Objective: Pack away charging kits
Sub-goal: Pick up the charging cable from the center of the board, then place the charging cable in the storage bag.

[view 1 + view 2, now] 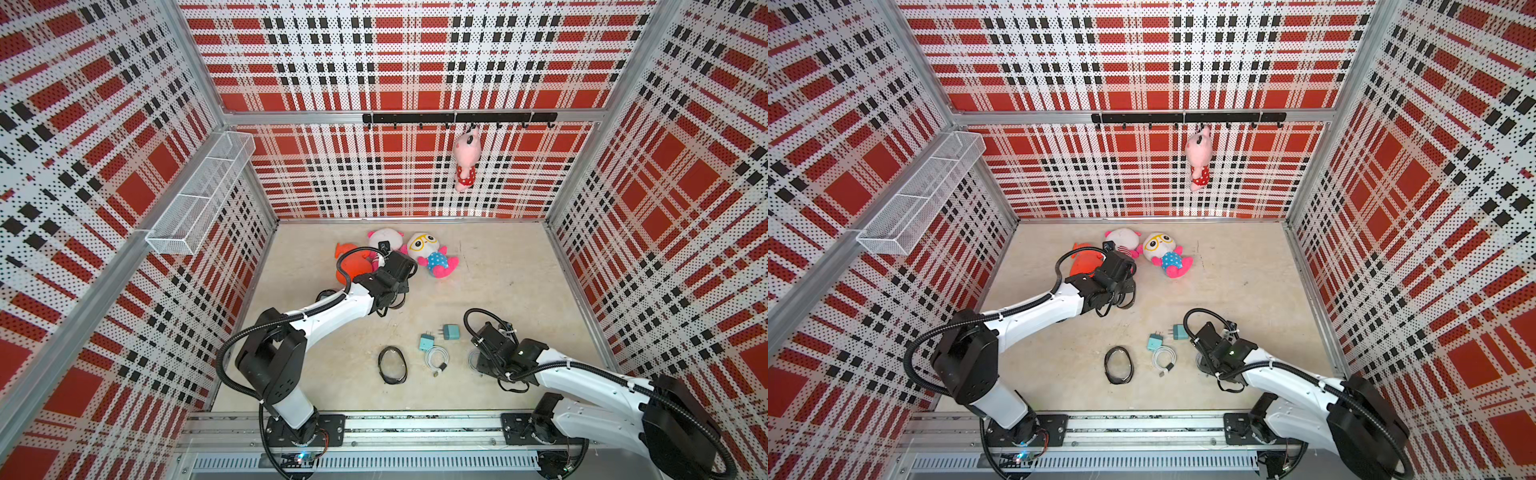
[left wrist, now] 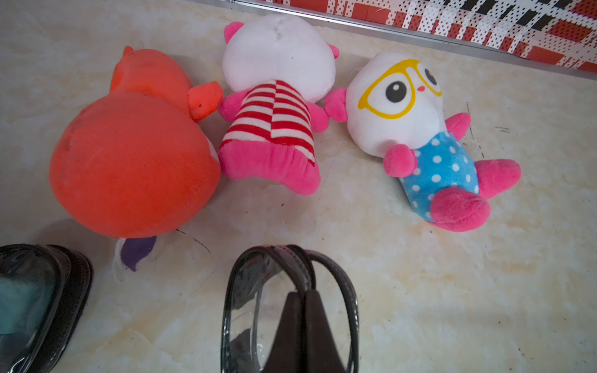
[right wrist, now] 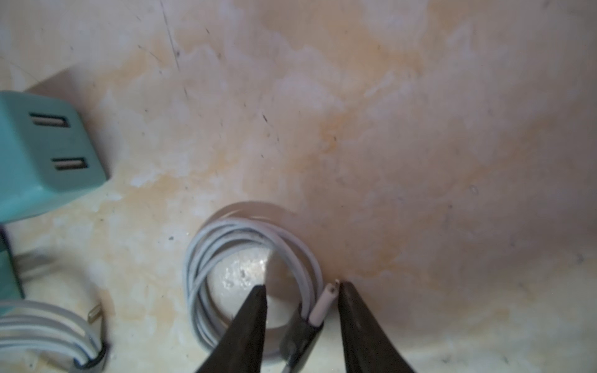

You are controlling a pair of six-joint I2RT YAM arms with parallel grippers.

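Straddling the tied side of a coiled white cable (image 3: 245, 226) with the right gripper (image 3: 302, 285): jaws parted, one fingertip down inside the loop, the other outside next to the white connector (image 3: 324, 303), nothing pinched yet. Best done by closing squarely across the dark tie (image 3: 302, 332), the bundling point of all the turns, so as to lift the whole coil rather than a single strand. Tips low against the floor. Loose connector either fully inside the bite or fully clear, never half under a pad.

Taking the flat oval zip case (image 1: 392, 365) as marker: second coiled cable (image 1: 437, 357), one teal plug adapter (image 1: 426, 341) and another teal adapter (image 1: 451, 331) just beside it on the right arm's side. Straddled cable farther the same way, mostly hidden beneath the wrist in both top views.

Right arm folded low, wrist pitched steeply down over the coil. Left arm stretched beyond the marker case toward the plush toys (image 2: 271, 129), left gripper (image 2: 305, 295) clenched on the rim of a clear black-rimmed zip case (image 2: 274, 250). Near that held case, a third case (image 2: 64, 290) with something teal inside, possibly an adapter, though too blurred to confirm.
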